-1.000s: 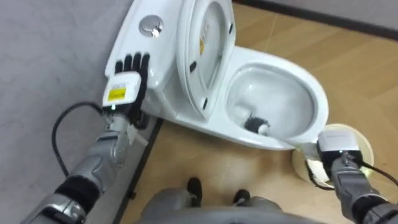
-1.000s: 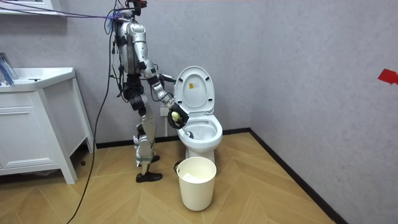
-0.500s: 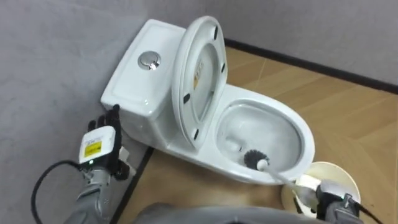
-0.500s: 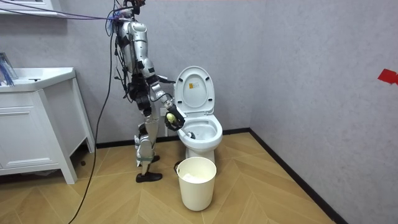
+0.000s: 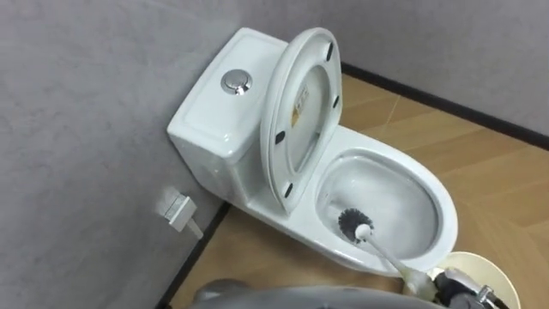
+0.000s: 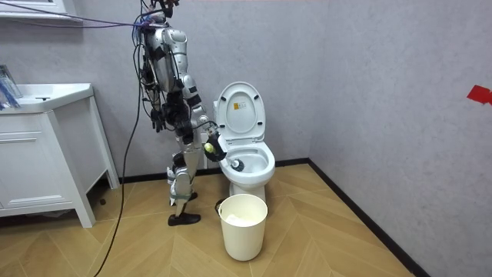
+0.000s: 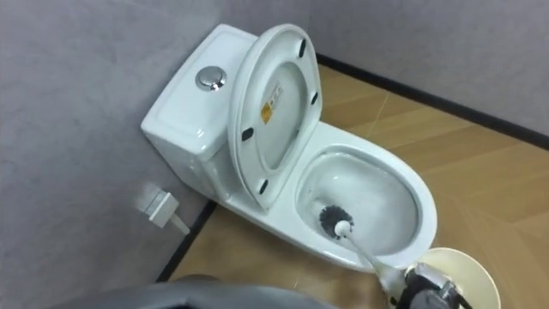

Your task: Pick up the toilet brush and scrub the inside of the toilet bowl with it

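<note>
**Brush was down in the bowl, right hand on the handle**

Left eye view first. The right hand (image 5: 461, 288) just peeked in at the bottom right corner, clamped round the end of the toilet brush (image 5: 362, 232). From the hand, the handle ran up and to the left over the near rim of the toilet (image 5: 390, 154), and the dark bristle head sat inside the bowl. The raised seat lid (image 5: 300, 112) stood further left of the hand, and beyond it was the tank with its flush button (image 5: 237, 82). A cream bin (image 5: 487, 260) sat just beside the hand, on its right.

The right eye view had the same setup. The hand (image 7: 426, 293) was low at the edge and the brush head (image 7: 329, 221) was in the bowl ahead and left of it.

In the room view, the robot stood next to the toilet (image 6: 254, 175), on the room view's left. The right hand (image 6: 213, 145) was held out over the bowl's edge, and the brush (image 6: 233, 162) slanted down from it. The bin (image 6: 243, 229) was on the floor below the hand, and a white cabinet (image 6: 46, 161) stood well off behind the robot.
</note>
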